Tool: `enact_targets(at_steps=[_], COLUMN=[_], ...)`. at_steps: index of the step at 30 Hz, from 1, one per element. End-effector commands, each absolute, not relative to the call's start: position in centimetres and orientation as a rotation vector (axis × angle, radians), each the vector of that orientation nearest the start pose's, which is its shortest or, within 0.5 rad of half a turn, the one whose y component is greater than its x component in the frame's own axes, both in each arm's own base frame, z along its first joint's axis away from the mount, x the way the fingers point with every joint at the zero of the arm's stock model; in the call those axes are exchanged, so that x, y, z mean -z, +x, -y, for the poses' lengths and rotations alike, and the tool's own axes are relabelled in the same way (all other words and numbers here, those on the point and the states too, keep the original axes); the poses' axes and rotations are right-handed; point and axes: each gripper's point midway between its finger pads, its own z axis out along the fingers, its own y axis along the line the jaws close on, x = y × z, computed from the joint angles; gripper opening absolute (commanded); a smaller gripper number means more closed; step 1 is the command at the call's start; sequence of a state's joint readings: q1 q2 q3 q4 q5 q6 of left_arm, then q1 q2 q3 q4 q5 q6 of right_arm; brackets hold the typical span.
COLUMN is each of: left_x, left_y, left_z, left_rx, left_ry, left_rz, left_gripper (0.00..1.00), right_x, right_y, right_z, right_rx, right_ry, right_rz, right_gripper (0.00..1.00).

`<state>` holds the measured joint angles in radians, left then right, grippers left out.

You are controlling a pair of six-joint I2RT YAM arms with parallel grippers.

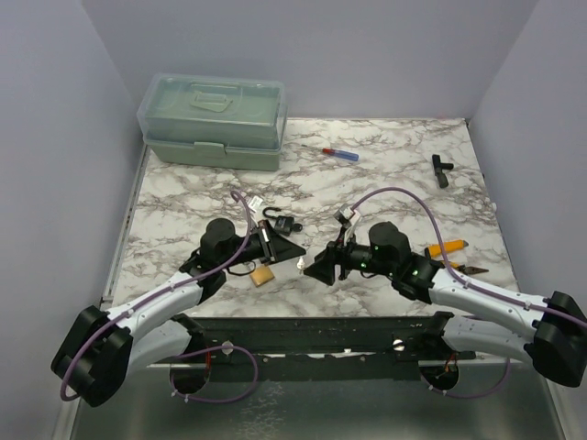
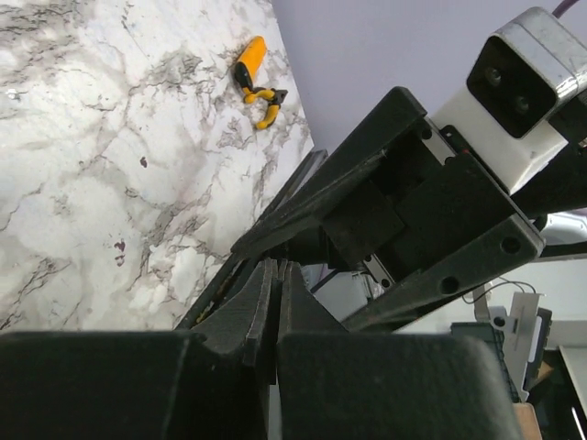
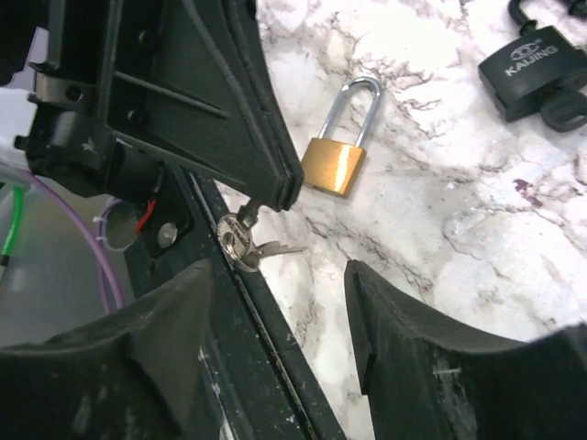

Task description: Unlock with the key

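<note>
Closest to the right wrist lens, your right gripper [image 3: 280, 275] stands with its two fingers spread and only black rail and bare marble between them. Just past it, your left gripper [image 3: 286, 192] has its fingers pressed together on the key [image 3: 237, 235], which hangs from their tips over the near edge of the table [image 1: 394, 156] with a second key fanned out beside it. The two grippers face each other tip to tip, near but apart.

A brass padlock [image 3: 337, 165] lies flat on the marble just beyond the left fingertips, its shackle seated in the body. A black padlock [image 3: 537, 66] lies farther back.

Your surface is white marble-patterned board with grey veining, closed in by pale lilac walls [image 1: 321, 46] at the back and on both sides. A black mounting rail [image 1: 312, 335] runs along the near edge. A pale green toolbox [image 1: 215, 119] sits in the far left corner with its lid down. A red-and-blue screwdriver [image 1: 339, 153] lies to its right, a small black tool [image 1: 442, 170] near the right wall, and yellow-handled pliers [image 1: 449, 252] beside the right arm.
</note>
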<state>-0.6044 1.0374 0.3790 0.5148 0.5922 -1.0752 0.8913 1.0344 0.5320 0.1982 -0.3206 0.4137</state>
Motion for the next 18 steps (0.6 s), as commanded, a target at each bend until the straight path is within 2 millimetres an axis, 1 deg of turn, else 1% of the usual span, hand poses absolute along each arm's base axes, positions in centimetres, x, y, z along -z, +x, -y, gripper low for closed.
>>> enact_targets(at_steps=[1, 4, 10, 14, 18], left_x=[-19.7, -20.2, -21.1, -21.5, -22.9], left_y=[19.3, 19.9, 20.8, 20.9, 21.1], left_z=[27.7, 27.1, 26.0, 25.5, 24.8], left_rx=[1.555, 1.481, 1.365, 1.313, 1.268], left_ry=[0.04, 0.034, 0.003, -0.01, -0.009], left_rz=[-2.019, -2.023, -2.021, -2.043, -2.027], left_gripper=[0.0, 0.0, 0.0, 0.0, 0.0], right_x=[-17.3, -17.7, -19.0, -20.8, -21.6], right_y=[17.0, 17.1, 17.1, 16.4, 15.2], right_z=[-30.7, -30.4, -30.0, -30.4, -31.6], right_rx=[-1.11, -1.104, -1.135, -1.251, -1.365], right_ry=[-0.621, -0.598, -0.56, -0.497, -0.563], right_rz=[-1.958, -1.93, -1.84, -1.796, -1.703], right_gripper=[0.7, 0.75, 0.75, 0.76, 0.76])
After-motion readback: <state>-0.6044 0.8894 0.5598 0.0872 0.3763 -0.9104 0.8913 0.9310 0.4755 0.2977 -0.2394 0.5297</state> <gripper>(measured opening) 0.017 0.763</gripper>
